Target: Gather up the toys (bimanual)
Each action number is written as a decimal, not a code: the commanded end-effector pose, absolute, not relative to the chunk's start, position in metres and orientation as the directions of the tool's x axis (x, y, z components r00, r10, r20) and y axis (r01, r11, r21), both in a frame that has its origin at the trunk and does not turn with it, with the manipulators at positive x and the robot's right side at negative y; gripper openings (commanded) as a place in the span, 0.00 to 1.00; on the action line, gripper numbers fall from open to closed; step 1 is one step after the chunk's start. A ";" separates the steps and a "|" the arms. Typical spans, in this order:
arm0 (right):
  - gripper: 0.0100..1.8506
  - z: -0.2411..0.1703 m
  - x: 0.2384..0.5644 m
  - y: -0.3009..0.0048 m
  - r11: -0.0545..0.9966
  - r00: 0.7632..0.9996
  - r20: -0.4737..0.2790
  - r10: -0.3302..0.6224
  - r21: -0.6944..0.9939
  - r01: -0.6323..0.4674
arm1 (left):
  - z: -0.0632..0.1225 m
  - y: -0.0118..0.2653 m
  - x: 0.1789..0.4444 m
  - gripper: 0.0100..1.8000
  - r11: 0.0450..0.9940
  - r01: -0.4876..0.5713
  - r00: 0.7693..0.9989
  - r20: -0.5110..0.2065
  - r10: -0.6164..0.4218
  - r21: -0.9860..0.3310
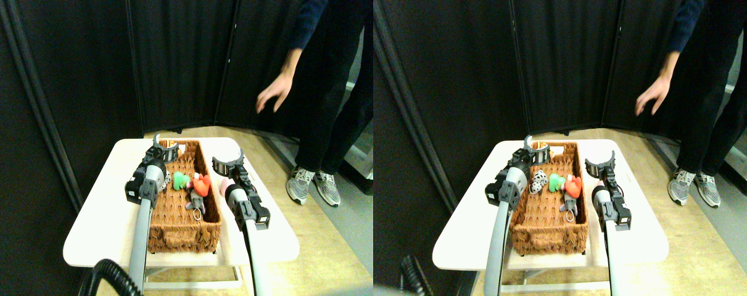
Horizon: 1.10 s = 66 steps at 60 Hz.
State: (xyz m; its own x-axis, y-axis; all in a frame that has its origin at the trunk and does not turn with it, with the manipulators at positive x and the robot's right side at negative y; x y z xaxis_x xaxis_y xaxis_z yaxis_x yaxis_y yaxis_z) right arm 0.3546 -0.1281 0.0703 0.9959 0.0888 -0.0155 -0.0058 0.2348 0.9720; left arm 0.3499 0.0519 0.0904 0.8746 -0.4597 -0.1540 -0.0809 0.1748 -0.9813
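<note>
— Jaws?
— Spread wide on left gripper point(161, 147), up at far rim of basket point(182, 231); likewise apart on right gripper point(228, 163), just right of it.
— Toys?
— Inside: spotted toy point(167, 183), green toy point(181, 180), red heart point(201, 184), grey toy point(195, 198). Pink toy point(224, 185) outside on table point(95, 231).

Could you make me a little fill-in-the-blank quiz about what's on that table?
1. The small green plush toy lies inside the long brown woven ____.
2. The basket stands on a ____ table.
3. The red heart plush toy lies right of the ____ one.
4. A person's hand hangs ____ the table.

Missing: basket; white; green; above
</note>
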 end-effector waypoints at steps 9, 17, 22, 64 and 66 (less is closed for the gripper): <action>0.36 0.072 0.356 -0.129 0.203 0.997 0.005 0.080 0.979 -0.021 | 0.101 0.060 0.349 0.31 0.200 -0.022 0.891 -0.110 -0.440 -0.980; 0.36 0.070 0.357 -0.131 0.241 0.997 0.011 0.071 0.970 -0.028 | 0.098 0.072 0.352 0.21 0.233 0.025 0.893 -0.083 -0.442 -0.972; 0.37 0.068 0.358 -0.134 0.239 0.997 0.009 0.070 0.971 -0.026 | 0.097 0.086 0.353 0.18 0.286 0.045 0.895 -0.088 -0.436 -0.957; 0.48 0.037 0.341 -0.154 0.164 0.997 -0.067 0.048 0.985 0.059 | 0.054 0.189 0.337 0.17 0.498 -0.018 0.962 -0.150 -0.227 -0.867; 0.50 0.035 0.340 -0.153 0.155 0.996 -0.080 0.045 0.985 0.072 | 0.051 0.190 0.337 0.17 0.505 -0.013 0.963 -0.146 -0.225 -0.863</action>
State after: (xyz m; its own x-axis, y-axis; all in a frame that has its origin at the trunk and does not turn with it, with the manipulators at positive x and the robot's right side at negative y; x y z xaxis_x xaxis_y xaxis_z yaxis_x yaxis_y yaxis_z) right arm 0.3412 -0.1548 0.0302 0.9940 0.0352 -0.1031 0.0949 0.1847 0.9782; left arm 0.3349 0.1890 0.0529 0.9515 -0.2569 -0.1690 -0.0162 0.5068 -0.8619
